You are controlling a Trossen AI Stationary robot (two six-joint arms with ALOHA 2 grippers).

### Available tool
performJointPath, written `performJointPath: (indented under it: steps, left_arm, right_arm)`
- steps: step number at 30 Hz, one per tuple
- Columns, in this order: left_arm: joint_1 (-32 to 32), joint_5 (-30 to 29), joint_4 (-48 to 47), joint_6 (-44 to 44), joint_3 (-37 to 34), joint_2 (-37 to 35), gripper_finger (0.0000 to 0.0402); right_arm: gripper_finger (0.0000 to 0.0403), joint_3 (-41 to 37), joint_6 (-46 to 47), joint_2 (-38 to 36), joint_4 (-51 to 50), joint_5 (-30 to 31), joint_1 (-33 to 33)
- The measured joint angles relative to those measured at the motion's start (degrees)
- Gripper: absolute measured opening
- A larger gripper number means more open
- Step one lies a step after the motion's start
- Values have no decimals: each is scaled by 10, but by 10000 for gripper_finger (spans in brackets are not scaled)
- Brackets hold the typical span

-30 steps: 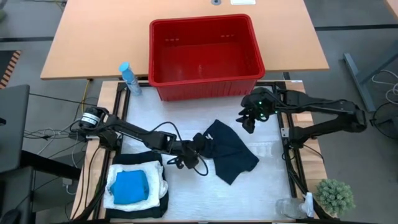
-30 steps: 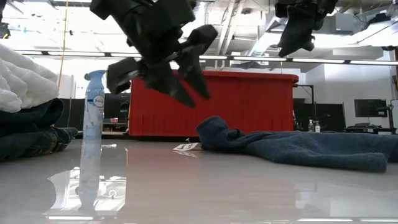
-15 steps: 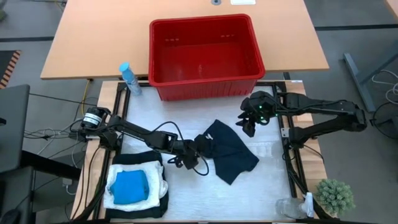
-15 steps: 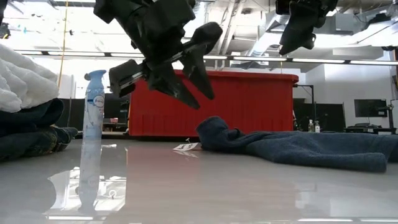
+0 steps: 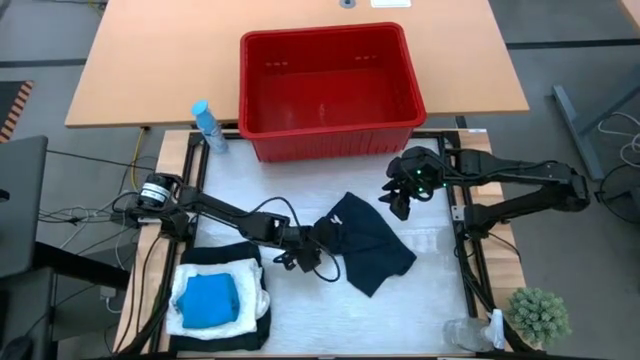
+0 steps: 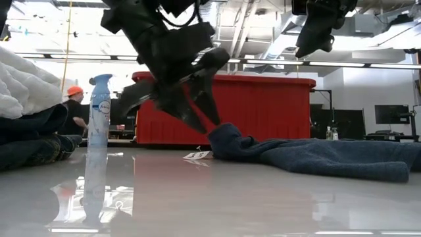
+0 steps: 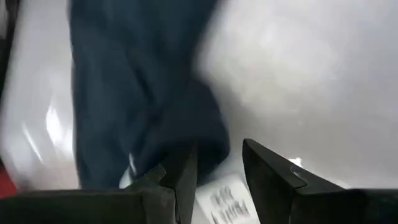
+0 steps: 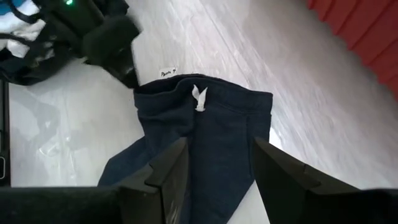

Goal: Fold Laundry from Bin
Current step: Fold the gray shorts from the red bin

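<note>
A dark navy garment (image 5: 370, 240) lies spread flat mid-table, its waistband end (image 8: 186, 84) with a white drawstring toward my left arm. My left gripper (image 6: 209, 125) slants down, open, right at that end's corner (image 7: 205, 137), with a small paper label (image 7: 224, 199) showing between its fingers. My right gripper (image 8: 217, 180) hangs open, high above the garment's far right side, holding nothing. The red bin (image 5: 330, 85) stands at the far edge. At the near left sits a stack of black garments, a white one and a bright blue one (image 5: 208, 298) on top. My left gripper has one fingertip (image 6: 216, 120) right beside the raised waistband corner (image 6: 223, 131) of the navy garment, coming slantwise from the table's left. I cannot tell whether it touches the cloth. The garment lies flat on the table.
A blue-capped spray bottle (image 5: 208, 125) stands left of the bin. A small plant (image 5: 540, 315) and a clear bottle (image 5: 470, 335) sit at the near right corner. A person in an orange cap (image 6: 72, 105) shows in the room behind.
My left gripper has come down and a little toward the table's right, ending at the navy garment's waistband corner, its fingers still apart. The garment has not moved.
</note>
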Motion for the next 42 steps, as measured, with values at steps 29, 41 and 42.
performJointPath:
  steps: [29,41,42]
  left_arm:
    - [31,64,36,-379,-18,-11,119]
    - [30,78,37,-428,-5,19,108]
    - [30,77,39,-427,-4,19,100]
  right_arm:
    - [198,0,-7,0,5,0,-1]
    - [198,0,-5,0,8,0,-1]
    - [198,0,-4,0,8,0,-1]
